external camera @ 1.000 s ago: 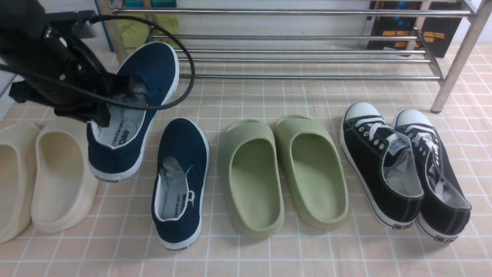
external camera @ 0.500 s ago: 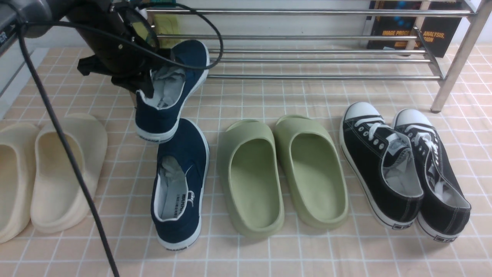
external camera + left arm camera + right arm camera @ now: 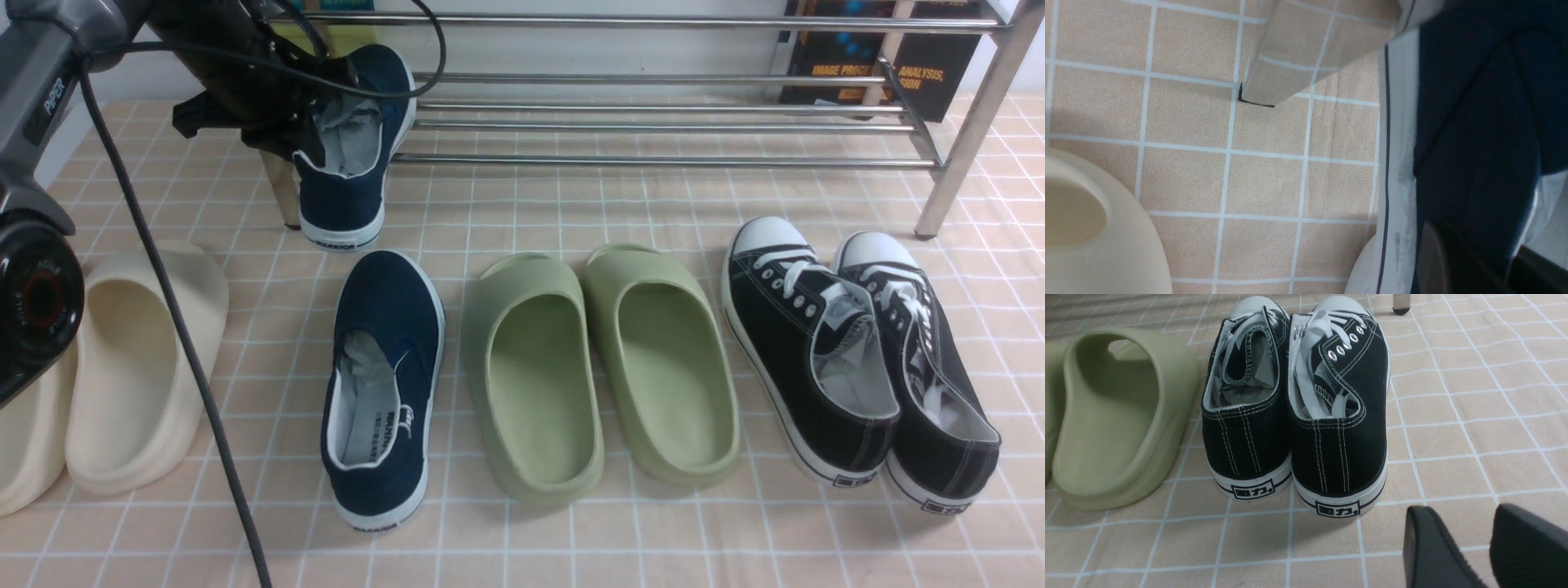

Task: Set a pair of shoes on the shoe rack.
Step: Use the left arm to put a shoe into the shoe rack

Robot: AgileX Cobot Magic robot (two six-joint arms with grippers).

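At the rack's left end, the left gripper holds the lifted navy shoe.

Left arm stretches forward and inward, jaws clamped on the shoe's collar. The shoe tilts toe-up into the rack beside its leg, heel low; whether it touches the bars cannot be told. Right gripper sits low on the heel side of the black sneakers, fingers parted, holding nothing. Count: two navy shoes, the second navy shoe flat on the floor; two green slides; two black sneakers; two cream slides, one partly hidden; one rack.
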